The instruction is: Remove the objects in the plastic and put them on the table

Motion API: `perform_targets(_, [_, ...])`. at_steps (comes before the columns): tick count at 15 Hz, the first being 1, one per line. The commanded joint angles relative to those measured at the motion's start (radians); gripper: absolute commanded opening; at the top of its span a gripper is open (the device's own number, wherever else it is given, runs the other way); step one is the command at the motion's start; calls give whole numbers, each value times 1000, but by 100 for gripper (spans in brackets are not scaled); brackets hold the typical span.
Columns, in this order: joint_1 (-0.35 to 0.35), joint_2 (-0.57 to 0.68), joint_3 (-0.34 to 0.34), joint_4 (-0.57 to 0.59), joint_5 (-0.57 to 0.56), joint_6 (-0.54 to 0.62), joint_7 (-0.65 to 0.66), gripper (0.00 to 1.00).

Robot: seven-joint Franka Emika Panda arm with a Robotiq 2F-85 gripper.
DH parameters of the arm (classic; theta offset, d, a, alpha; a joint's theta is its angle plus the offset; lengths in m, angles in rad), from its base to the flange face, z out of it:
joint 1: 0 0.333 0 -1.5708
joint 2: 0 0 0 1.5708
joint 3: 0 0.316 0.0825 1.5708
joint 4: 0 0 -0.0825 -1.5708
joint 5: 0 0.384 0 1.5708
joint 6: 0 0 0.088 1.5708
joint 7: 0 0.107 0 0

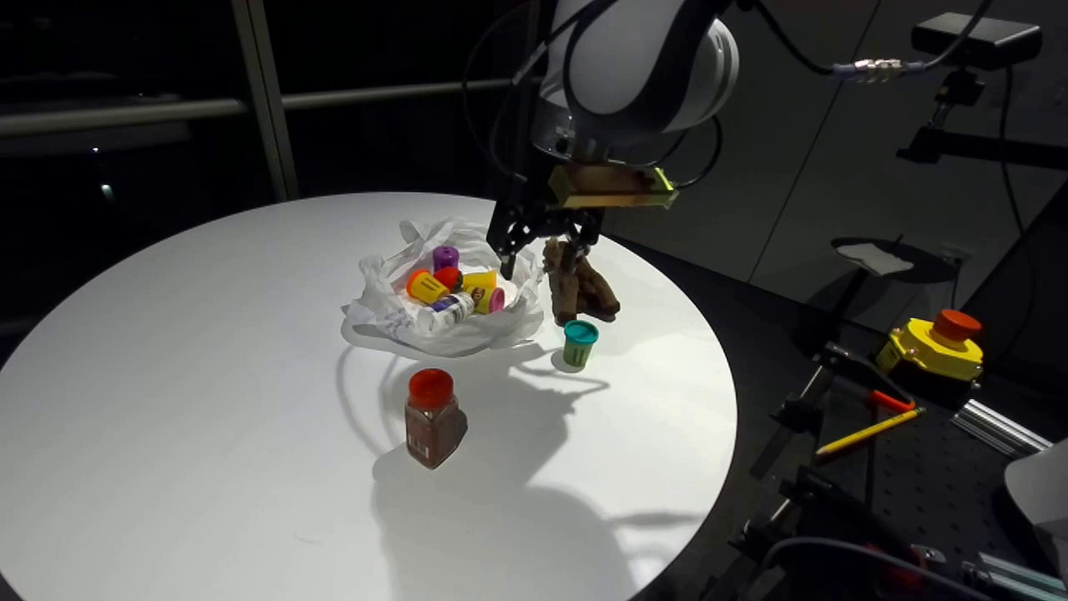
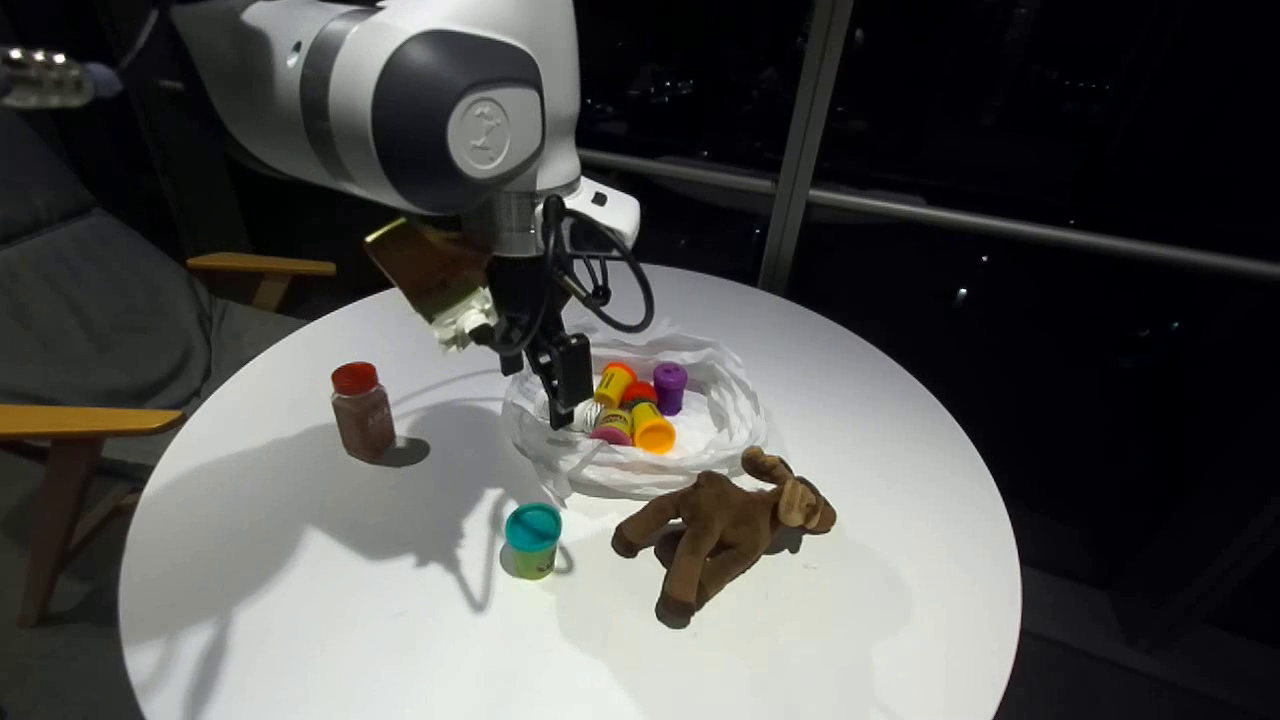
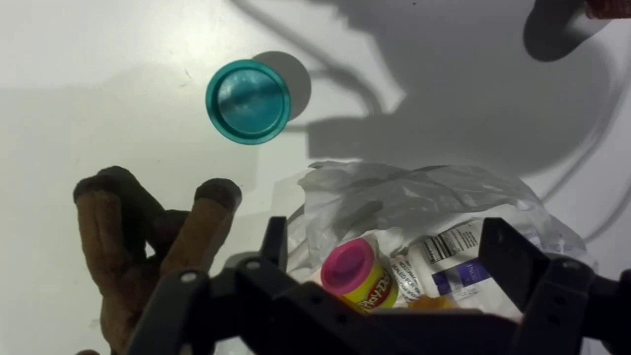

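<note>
A crumpled white plastic bag [image 1: 484, 335] lies open on the round white table [image 1: 209, 434]. Inside are a pink-lidded yellow tub [image 3: 351, 268], a white bottle with a purple label [image 3: 458, 261], a purple tub [image 2: 669, 388], a red thing [image 2: 640, 393] and two orange-lidded yellow tubs [image 1: 427, 286] [image 2: 655, 430]. My gripper [image 3: 386, 242] is open and empty above the bag's edge, also in both exterior views [image 1: 538, 260] [image 2: 537, 390]. In the wrist view the pink-lidded tub and the bottle show between its fingers; the gripper's body hides the rest of the bag.
On the table beside the bag stand a teal-lidded tub [image 2: 533, 540] and a red-capped jar [image 1: 431, 421]. A brown plush animal [image 2: 720, 530] lies close to the bag and the gripper. The table's edge [image 1: 734, 401] is beyond the teal-lidded tub.
</note>
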Motion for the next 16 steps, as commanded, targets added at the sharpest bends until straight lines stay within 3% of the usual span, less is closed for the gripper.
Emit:
perform_targets(1, [-34, 55, 46, 152, -33, -140, -128, 100])
perform_targets(4, [-21, 142, 23, 274, -71, -184, -124, 100])
perform_targets(16, [-122, 490, 19, 723, 16, -141, -90, 100])
